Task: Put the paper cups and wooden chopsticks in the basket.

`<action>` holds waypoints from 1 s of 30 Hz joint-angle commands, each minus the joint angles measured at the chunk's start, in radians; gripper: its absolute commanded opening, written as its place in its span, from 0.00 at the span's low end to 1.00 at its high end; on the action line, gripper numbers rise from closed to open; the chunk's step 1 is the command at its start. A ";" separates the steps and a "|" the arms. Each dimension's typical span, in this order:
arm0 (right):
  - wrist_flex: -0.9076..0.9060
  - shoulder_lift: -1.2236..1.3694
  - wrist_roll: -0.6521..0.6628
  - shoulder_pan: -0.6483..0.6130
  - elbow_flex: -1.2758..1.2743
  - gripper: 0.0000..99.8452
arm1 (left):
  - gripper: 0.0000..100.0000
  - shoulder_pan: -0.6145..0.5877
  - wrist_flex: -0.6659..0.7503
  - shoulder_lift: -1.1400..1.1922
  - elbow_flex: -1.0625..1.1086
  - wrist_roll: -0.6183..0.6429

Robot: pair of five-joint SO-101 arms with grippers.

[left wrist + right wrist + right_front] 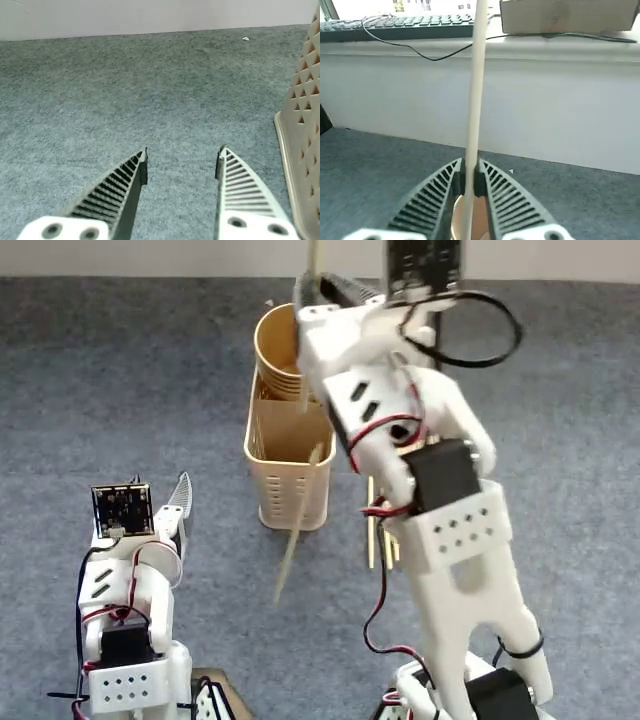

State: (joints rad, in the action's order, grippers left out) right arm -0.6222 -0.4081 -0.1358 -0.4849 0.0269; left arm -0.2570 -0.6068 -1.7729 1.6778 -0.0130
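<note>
The left end effector [182, 152] sits by the near left corner of the counter [120, 390]. Its two fingers are spread wide apart and hold nothing. There is just grey counter between them. The basket [302, 125] stands close by on its right.

A bit farther in, near the middle of the counter, one chopstick [298, 530] lies on a slant. Its far end meets the near wall of the basket, close to the right corner. Its other end points to the near edge. I cannot tell if it leans there or lies flat. More chopsticks [372, 525] lie on the counter just to the right of the basket, partly under the right arm.

The basket stands upright past the middle, toward the far edge. A stack of paper cups [275, 350] sits inside it at its far end.

The right end effector [470, 167] is up above the far end of the basket. Its fingers are pinched tight on one chopstick [479, 75], which sticks straight up from them.
</note>
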 commanded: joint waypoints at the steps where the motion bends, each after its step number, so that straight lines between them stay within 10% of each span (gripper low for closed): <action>1: 0.151 -0.056 0.028 -0.008 -0.131 0.01 | 0.25 0.015 0.000 -0.007 0.019 0.005; 19: 0.415 -0.496 0.074 -0.010 -0.883 0.01 | 0.25 0.016 -0.002 -0.007 0.019 0.005; 30: 0.364 -0.542 0.160 -0.012 -0.843 0.19 | 0.25 0.018 -0.002 -0.007 0.019 0.005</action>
State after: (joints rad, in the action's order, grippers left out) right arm -0.2401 -0.9252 0.0084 -0.4879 -0.9137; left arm -0.2570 -0.6068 -1.7729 1.6778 -0.0130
